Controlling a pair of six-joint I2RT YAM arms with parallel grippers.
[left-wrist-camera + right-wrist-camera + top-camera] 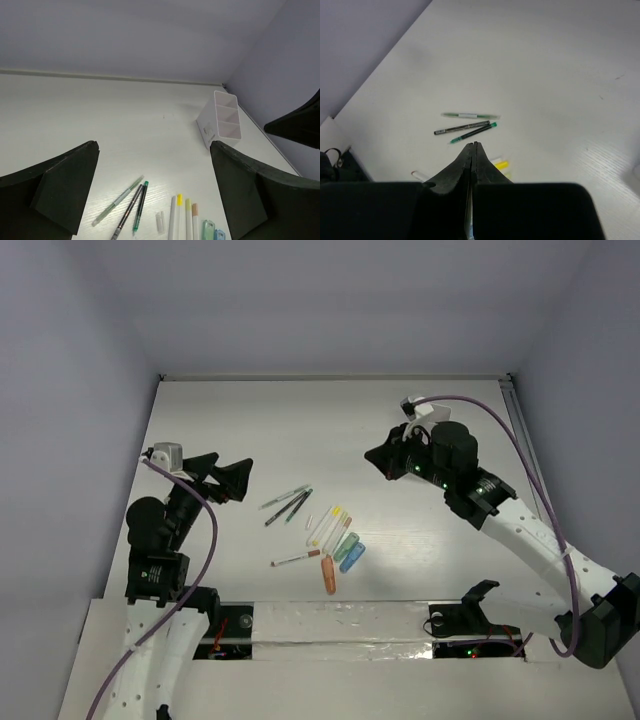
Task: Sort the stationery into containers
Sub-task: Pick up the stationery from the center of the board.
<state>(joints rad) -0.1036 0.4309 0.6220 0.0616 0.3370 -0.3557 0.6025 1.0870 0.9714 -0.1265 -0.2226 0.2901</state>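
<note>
None sorted yet.
Stationery (328, 526) litters bench (300, 430); box (223, 120) seemingly empty; left tool (228, 472) released, right tool (380, 455) clenched.

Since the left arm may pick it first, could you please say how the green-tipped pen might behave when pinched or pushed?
The green-tipped pen looks slim and round, so a sideways nudge would probably roll it. Lying flat on the smooth table, it likely offers little height to grip.

Top cam looks down from behind me; both wrist cams sit high over the counter (300, 420), all sharing the pens (288, 504).
</note>
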